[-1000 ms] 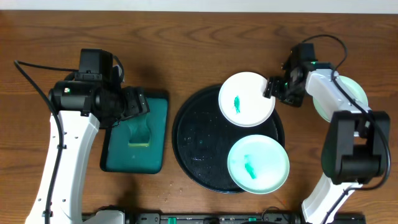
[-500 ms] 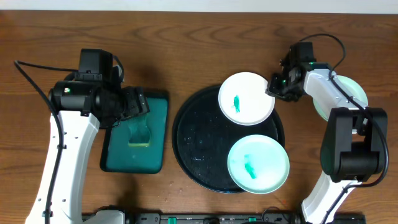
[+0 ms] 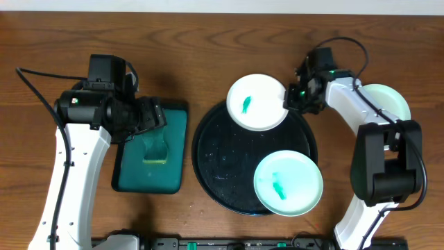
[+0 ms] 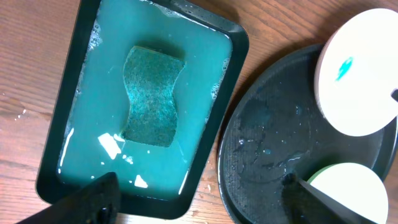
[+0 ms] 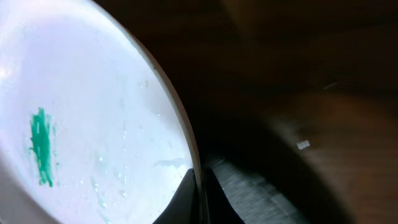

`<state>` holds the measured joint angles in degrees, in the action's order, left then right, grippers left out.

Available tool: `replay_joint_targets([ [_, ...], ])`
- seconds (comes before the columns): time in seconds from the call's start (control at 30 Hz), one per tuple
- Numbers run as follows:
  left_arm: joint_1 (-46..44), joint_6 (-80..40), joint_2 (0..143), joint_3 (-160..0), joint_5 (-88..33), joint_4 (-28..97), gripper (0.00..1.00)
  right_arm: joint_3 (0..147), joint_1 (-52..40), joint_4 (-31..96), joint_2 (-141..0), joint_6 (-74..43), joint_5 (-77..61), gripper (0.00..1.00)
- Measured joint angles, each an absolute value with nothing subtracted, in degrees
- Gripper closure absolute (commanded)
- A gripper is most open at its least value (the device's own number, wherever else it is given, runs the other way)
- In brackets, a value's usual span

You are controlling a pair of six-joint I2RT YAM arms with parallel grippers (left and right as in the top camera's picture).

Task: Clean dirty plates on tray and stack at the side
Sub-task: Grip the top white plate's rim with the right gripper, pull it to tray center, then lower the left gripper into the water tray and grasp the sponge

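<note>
White plate rim pinched, right tool (elbow bent) | left tool spread, hovering

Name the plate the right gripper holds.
The white plate, its rim pinched by the right gripper. The mint plate and the side plate lie ungripped.

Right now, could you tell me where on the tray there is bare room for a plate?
The tray is bare in its left half, between its left rim, the white plate and the green plate. Its right side is crowded: both plates and the right gripper.
</note>
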<state>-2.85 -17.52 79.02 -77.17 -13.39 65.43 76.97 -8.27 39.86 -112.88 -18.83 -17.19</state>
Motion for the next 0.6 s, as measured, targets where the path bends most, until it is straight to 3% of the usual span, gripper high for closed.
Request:
replay_joint_targets([
  [0.2,-2.85,-16.62,79.05,-77.17,-11.64,65.36,0.28,76.97,-13.87,44.95,-108.55,-18.92,-16.84,0.99],
  [0.6,-2.85,-16.45,86.21,-72.18,-10.33,61.21,0.28,74.06,-20.23,45.54,-107.46,-19.70,-11.51,0.99],
])
